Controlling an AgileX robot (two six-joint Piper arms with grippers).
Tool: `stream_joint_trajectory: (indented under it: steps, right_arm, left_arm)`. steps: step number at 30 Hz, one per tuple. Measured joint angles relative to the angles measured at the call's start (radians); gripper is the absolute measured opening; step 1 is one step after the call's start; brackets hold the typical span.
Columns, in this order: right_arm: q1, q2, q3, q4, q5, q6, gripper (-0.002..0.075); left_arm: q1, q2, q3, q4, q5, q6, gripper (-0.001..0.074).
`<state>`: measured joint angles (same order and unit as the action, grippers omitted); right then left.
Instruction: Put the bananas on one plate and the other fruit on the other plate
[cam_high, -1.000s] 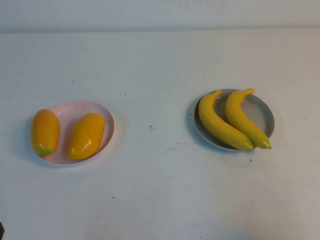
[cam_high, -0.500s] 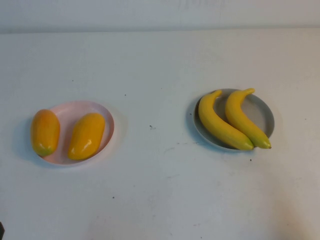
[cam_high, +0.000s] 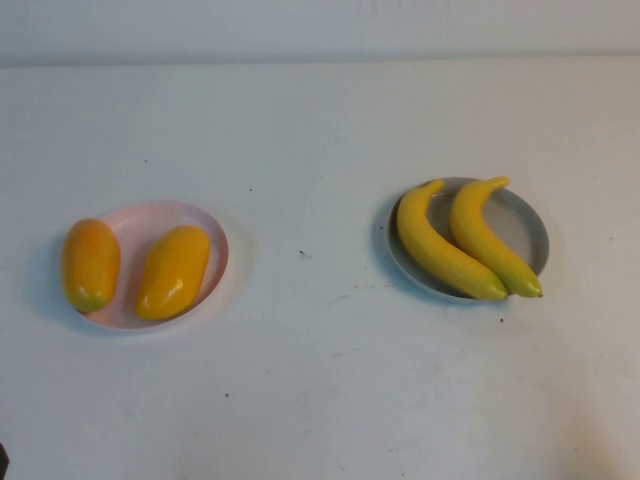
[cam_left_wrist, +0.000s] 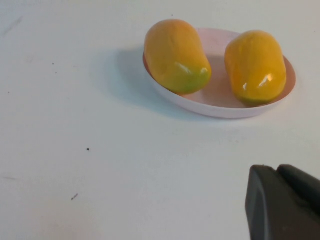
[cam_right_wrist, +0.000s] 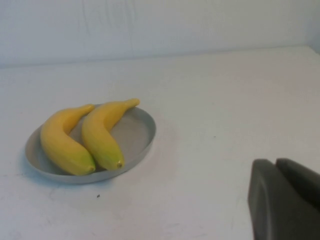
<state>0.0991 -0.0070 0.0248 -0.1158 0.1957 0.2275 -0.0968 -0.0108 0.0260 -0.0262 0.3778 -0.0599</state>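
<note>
On the white table (cam_high: 320, 130), the round pale pink shallow plate (cam_high: 150, 216) is lying at the left, carrying two plump oval glossy yellow-orange fruits (cam_high: 173, 271): one is overhanging the plate's left rim, the other is resting inside it. The left claw (cam_left_wrist: 282, 202), its dark fingers pressed together and holding nothing, is hanging near the table's front edge, well apart from the pink plate and its fruits. To the right of the pink plate, well apart, the round grey-blue shallow plate (cam_high: 525, 222) is bearing two long curved glossy yellow bananas (cam_high: 440, 250) side by side, touching. The right claw (cam_right_wrist: 285, 200), likewise closed and empty, is hovering well apart from the grey-blue plate.
</note>
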Motion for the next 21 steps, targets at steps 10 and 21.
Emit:
stream_joint_trajectory:
  steps: [10, 21]
  right_arm:
    - [0.0, 0.0, 0.0, 0.27, 0.1, -0.377, -0.0015]
    - [0.0, 0.0, 0.0, 0.304, 0.15, -0.401, -0.0015]
  left_arm:
    - [0.0, 0.0, 0.0, 0.0, 0.0, 0.0, -0.0004]
    - [0.0, 0.0, 0.0, 0.0, 0.0, 0.0, -0.0004]
